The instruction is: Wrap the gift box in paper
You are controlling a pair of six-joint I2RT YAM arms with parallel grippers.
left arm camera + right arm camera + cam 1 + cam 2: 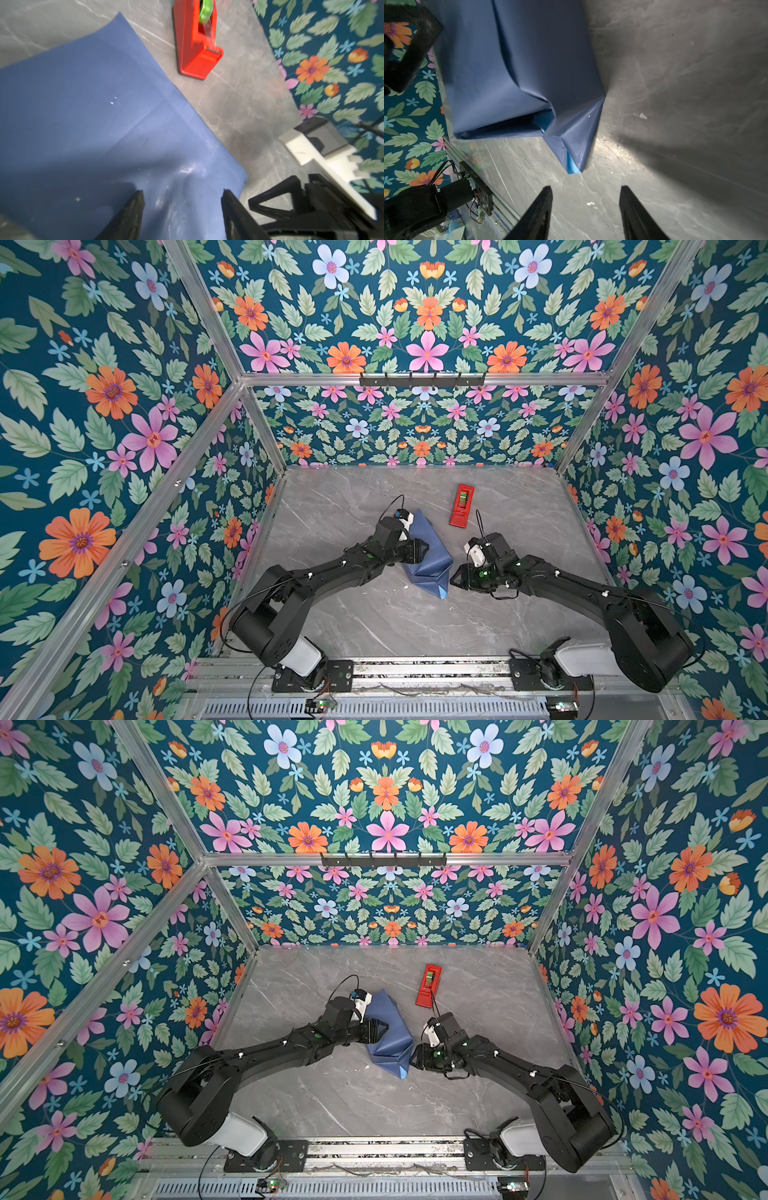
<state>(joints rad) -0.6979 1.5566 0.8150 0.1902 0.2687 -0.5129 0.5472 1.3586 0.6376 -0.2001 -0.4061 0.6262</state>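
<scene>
Grey marbled bench [374,622], with flowered walls on three sides.

Two black arms reach in from the near rail, the left arm [332,568] and the right arm [561,576], and their tips meet near mid-bench.

Paper [430,560] sits mid-bench between the two arm tips, dark slate-blue face outward, folded over a blocky shape. Creases and tucked flaps show on the end facing the right wrist camera [529,83]. One pointed flap lies flat on the bench with a strip of light blue underside [572,164] showing at its tip. The gift box itself is not seen; the paper hides it.

Red tape dispenser [461,506] with a green roll lies further back, near the paper but apart from it.

Left pincer [182,192] is over the top of the paper bundle, jaws moderately wide. Whether the tips touch the sheet cannot be told.

Right pincer [586,188] is low over bare bench, jaws moderately wide with nothing between them. The pointed flap is just ahead of the tips, not touching.
</scene>
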